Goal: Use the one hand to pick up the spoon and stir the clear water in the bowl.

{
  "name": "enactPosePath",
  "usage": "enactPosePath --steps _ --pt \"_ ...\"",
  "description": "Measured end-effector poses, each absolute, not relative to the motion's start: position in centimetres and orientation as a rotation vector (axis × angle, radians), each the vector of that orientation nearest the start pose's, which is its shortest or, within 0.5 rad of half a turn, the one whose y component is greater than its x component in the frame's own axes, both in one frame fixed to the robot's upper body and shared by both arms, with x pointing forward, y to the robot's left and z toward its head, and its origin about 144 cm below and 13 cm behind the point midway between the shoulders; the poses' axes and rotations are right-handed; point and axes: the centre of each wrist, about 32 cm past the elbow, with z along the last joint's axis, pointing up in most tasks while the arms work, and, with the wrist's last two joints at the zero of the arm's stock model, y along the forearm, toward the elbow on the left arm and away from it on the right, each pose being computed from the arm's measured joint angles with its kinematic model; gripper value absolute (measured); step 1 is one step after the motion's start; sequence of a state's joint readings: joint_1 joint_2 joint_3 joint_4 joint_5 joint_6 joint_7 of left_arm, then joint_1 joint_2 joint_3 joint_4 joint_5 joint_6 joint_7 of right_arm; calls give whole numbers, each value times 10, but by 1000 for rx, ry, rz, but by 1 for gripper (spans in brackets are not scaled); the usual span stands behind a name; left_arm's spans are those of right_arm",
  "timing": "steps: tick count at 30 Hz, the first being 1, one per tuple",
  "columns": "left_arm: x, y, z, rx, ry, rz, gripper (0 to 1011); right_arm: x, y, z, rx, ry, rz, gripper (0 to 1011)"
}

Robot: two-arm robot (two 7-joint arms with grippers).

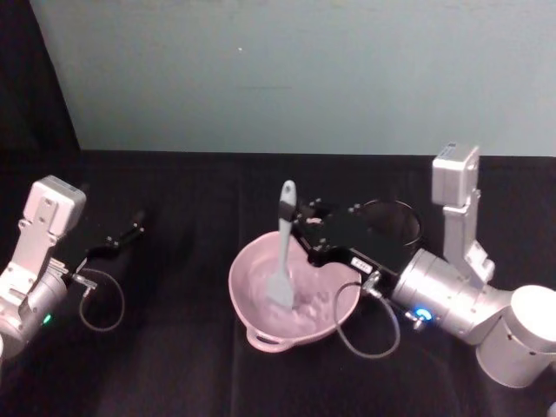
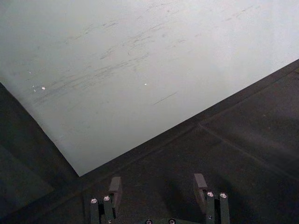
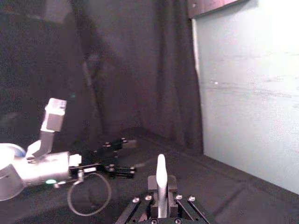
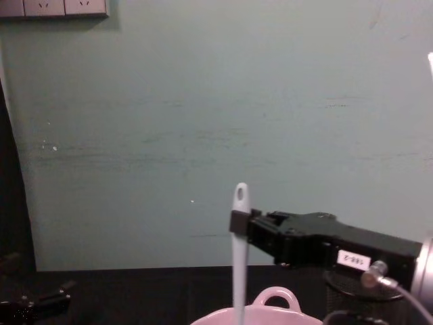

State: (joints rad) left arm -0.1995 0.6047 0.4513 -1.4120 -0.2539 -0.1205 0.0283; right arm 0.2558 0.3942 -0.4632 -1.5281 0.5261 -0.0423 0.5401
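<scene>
Right pincer (image 1: 292,217) is clenched on the upper handle of one white spoon (image 1: 282,256), which is held nearly upright with its blade inside the single pink bowl (image 1: 236,282) near the middle of the black surface (image 1: 174,365). Bare surface is seen to the left of the bowl and in front of it, and a pale wall (image 1: 304,69) behind. One white label (image 4: 352,258) is carried on this pincer; its writing cannot be read. Left pincer (image 2: 158,185) is released, parked well apart at the left.

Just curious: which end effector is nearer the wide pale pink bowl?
Right. The right end effector holds the white plastic spoon above the pink bowl; the left end effector sits far left.
</scene>
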Motion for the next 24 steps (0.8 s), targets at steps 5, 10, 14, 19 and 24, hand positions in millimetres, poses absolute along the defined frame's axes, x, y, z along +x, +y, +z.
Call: enactPosePath --steps 5,10,14,19,24 --pt "489 310 1140 304 -285 1248 1005 503 -201 1181 99 1 -591 121" --pt "489 310 1140 304 -285 1248 1005 510 -193 1181 102 4 -580 121" --pt "489 310 1140 304 -285 1248 1005 521 -189 1178 106 11 -589 121" --pt "489 310 1140 304 -285 1248 1005 533 -190 1173 95 5 -624 121" --pt "489 310 1140 304 -285 1248 1005 540 -199 1171 94 -4 -676 121"
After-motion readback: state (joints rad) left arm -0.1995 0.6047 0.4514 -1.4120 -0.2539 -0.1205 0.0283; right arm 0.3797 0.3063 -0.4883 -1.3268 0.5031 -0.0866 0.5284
